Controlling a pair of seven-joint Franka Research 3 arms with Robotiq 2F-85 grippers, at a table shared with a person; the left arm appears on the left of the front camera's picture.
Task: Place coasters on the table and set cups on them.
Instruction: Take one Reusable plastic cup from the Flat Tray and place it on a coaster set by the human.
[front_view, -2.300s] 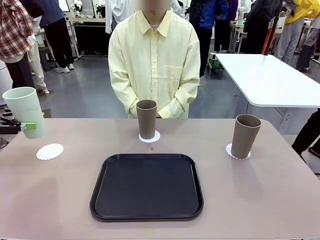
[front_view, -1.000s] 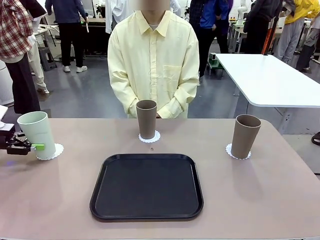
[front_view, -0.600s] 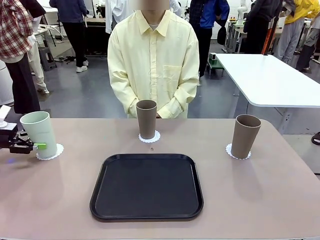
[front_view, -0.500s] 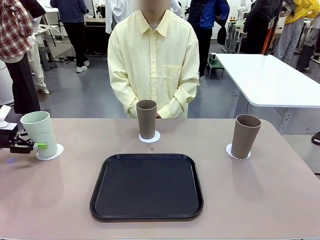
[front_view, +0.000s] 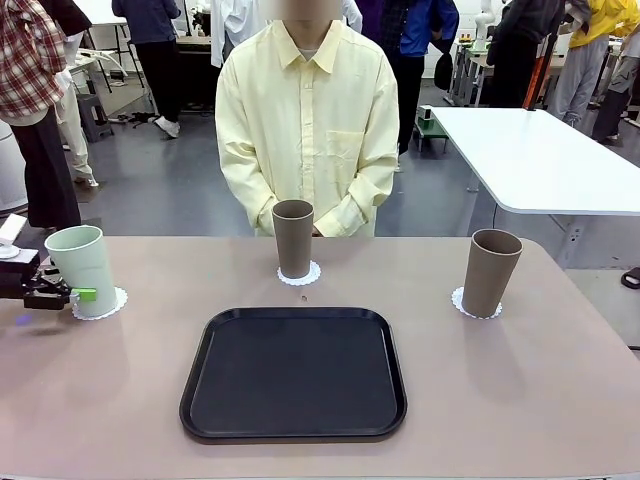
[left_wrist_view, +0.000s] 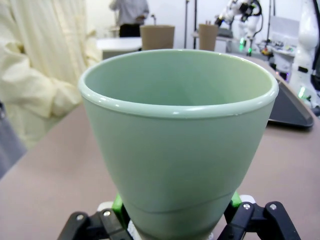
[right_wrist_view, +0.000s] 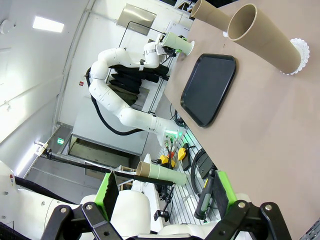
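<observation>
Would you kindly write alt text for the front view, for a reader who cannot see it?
Three cups stand on white coasters on a beige table: a mint green cup at the left with the left end effector at its base, and two brown cups, one centre, one right. A black tray lies in front; a person in a pale yellow shirt stands behind.

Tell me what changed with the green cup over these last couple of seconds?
The left gripper carried the mint green cup down from the air onto the left coaster and is opening around it. The two brown cups, black tray and person stayed put.
</observation>
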